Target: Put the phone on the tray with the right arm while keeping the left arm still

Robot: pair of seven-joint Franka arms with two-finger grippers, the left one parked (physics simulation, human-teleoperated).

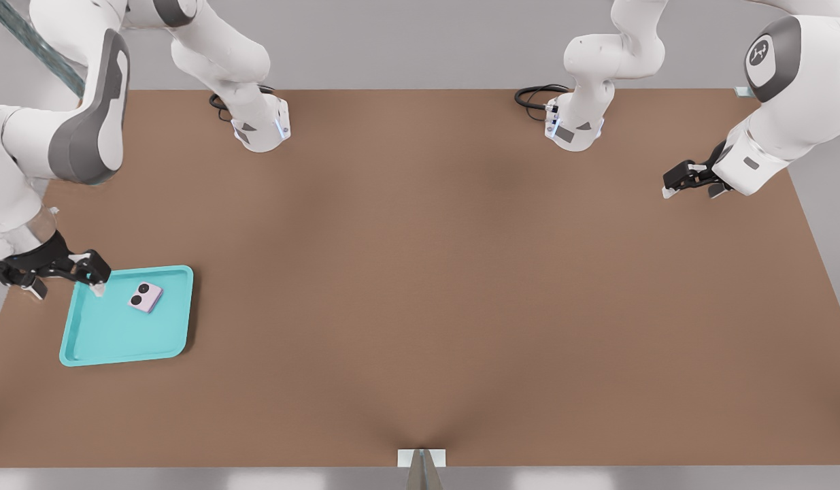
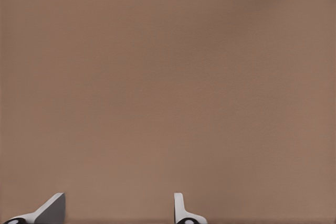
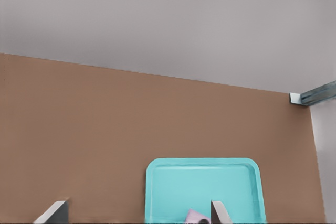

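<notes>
Pincer (image 1: 66,289) hangs spread wide and empty beside phone (image 1: 145,297) lying in tray (image 1: 113,337).

Counter (image 1: 420,286): bare brown surface across the middle and the front view's right, open to passage. Obstacles at the front view's left only: tray (image 1: 120,340), phone (image 1: 145,297) lying in it, gripper (image 1: 66,289) beside the tray's rim, jaws apart, nothing between them.

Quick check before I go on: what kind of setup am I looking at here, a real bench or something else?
Most likely a simulated tabletop test cell, not a real bench: a bare brown table against flat grey walls, and only a turquoise tray with the phone lying in it. The gripper hangs open at the tray's edge.
</notes>
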